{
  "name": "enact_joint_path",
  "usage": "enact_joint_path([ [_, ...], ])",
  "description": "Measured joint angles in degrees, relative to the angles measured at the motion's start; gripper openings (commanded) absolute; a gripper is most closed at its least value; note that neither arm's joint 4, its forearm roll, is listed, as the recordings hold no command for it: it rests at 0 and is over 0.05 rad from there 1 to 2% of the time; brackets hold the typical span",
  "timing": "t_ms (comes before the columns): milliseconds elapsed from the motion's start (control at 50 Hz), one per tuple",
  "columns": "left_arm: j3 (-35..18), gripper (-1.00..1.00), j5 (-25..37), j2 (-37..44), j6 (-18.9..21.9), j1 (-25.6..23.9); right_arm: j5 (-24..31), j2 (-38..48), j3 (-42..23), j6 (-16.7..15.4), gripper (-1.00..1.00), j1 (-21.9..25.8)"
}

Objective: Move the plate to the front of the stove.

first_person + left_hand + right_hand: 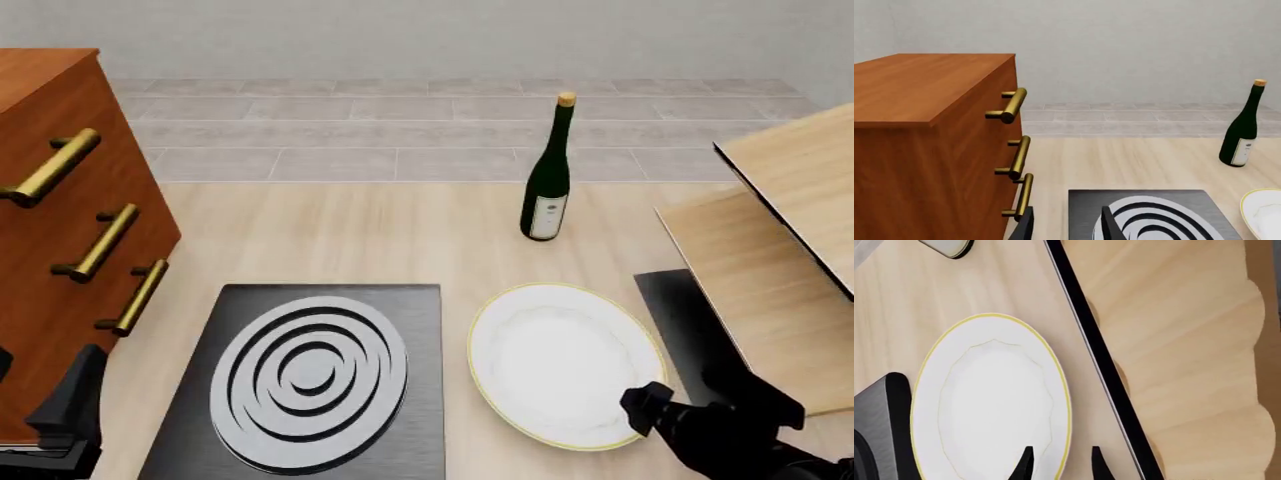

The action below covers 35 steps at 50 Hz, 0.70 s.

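Plate (565, 362): round, shallow, smooth white, thin gold-yellow rim, faintly scalloped inner well. Lies flat on the pale wood-grain table (360, 235), face up; being round, it has no long axis or heading, and its oval look comes only from the slanted views. It sits just beside the stove's right edge, apart from it. Relative to the right gripper (1059, 462): the plate's near rim lies at the fingertips, one finger over the rim, the other just outside it over bare table. The jaws stand parted with a gap between them, nothing clamped.

Stove (311, 380): flat black square slab, matte, bearing one large silver-grey burner of concentric rings. Relative to the left gripper (1067, 225): the slab's near corner lies just ahead of the fingertips, the rings beyond one finger. Those jaws are also spread, holding nothing.

Cabinet (60, 240): reddish-brown wood, boxy, three brass bar handles on its face; stands close beside the left gripper, on the side away from the stove.

Bottle (549, 170): dark green glass, slender neck, tan cork, pale label; upright, well beyond both grippers, behind the plate.

Black mat (681, 325): plain, flat, ringless; lies beside the plate, near the right gripper, partly under a light wooden board (787, 230) with a wavy edge.
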Motion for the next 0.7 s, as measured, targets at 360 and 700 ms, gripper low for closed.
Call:
enact_joint_path([
  [360, 0.0, 1.00, 0.0, 0.0, 0.0, 0.0, -3.0, 1.9, -0.8, 0.8, -1.00, 2.5],
  [700, 0.0, 1.00, 0.0, 0.0, 0.0, 0.0, -3.6, 4.6, -2.8, 6.1, -1.00, 3.1],
])
